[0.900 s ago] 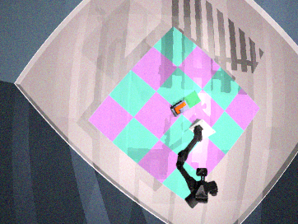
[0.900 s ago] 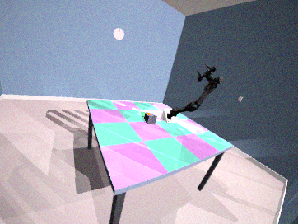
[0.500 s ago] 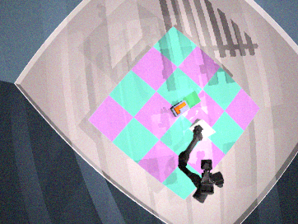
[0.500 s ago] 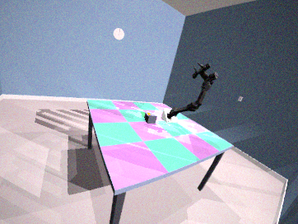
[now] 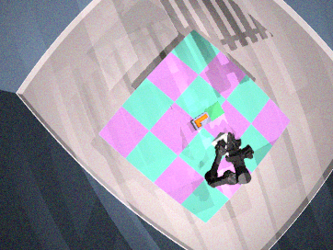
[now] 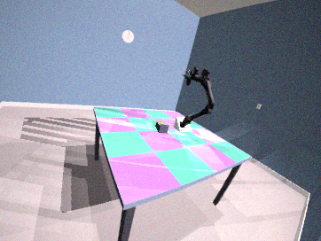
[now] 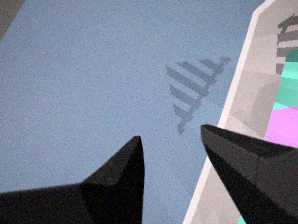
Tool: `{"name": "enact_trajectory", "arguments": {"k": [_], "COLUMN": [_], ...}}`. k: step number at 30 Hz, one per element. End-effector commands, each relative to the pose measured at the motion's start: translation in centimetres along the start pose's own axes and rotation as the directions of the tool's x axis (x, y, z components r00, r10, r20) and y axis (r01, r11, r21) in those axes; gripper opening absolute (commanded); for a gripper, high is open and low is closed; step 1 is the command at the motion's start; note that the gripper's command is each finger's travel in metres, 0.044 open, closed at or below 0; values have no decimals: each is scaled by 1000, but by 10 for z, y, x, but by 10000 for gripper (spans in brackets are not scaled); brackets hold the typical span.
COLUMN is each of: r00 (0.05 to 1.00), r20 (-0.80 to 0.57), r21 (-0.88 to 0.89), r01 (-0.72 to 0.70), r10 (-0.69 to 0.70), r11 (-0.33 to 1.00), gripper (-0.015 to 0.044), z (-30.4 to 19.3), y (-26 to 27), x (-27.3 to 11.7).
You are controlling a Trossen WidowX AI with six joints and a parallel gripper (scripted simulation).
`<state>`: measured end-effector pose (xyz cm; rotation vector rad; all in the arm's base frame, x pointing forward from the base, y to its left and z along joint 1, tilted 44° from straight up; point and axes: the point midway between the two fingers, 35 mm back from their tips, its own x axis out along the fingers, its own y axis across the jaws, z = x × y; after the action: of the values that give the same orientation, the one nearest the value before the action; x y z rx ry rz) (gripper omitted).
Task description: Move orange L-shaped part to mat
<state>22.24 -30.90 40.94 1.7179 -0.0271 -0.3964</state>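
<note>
Seen from above, from left to right, the checkered bench (image 5: pixel 138 103) (image 6: pixel 129 143) (image 7: pixel 285 125) carries 1 grey tray (image 5: pixel 193 123) (image 6: pixel 163 128), the landmark here. The 1 orange L-shaped part (image 5: pixel 200 120) (image 6: pixel 160 122) lies within the tray's outline, its L-shaped end at the left and its other end towards the right; whether it sits fully flush is too small to tell. Just beside the tray, on its right, lies 1 green mat (image 5: pixel 214 111) (image 6: pixel 154 121). Further right of the tray, the black arm (image 5: pixel 212 167) (image 6: pixel 210 99) rises from 1 white base plate (image 5: pixel 215 142) (image 6: pixel 177 123) and folds back on itself. The jaws (image 5: pixel 232 137) (image 6: pixel 186 76) hang high above the bench, well apart from the tray. They stand partly open, with 0 things between their 2 fingers.
</note>
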Motion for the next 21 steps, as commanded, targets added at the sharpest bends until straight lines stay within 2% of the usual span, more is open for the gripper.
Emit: {"name": "enact_trajectory", "arguments": {"k": [1, 6, 11, 16, 21], "r00": [980, 898, 725, 477, 164], "r20": [-111, -260, -412, -515, -556], "r21": [-111, -292, -521, -719, -826], "r01": [151, 277, 310, 212, -1], "r10": [-163, -355, -552, -712, -815], "r11": [982, 915, 796, 662, 564], "gripper": [180, 180, 180, 180, 180], "z": [-18, -61, -117, -174, -228], "y": [-53, -114, -181, -243, -297], "x": [49, 91, 113, 110, 86]}}
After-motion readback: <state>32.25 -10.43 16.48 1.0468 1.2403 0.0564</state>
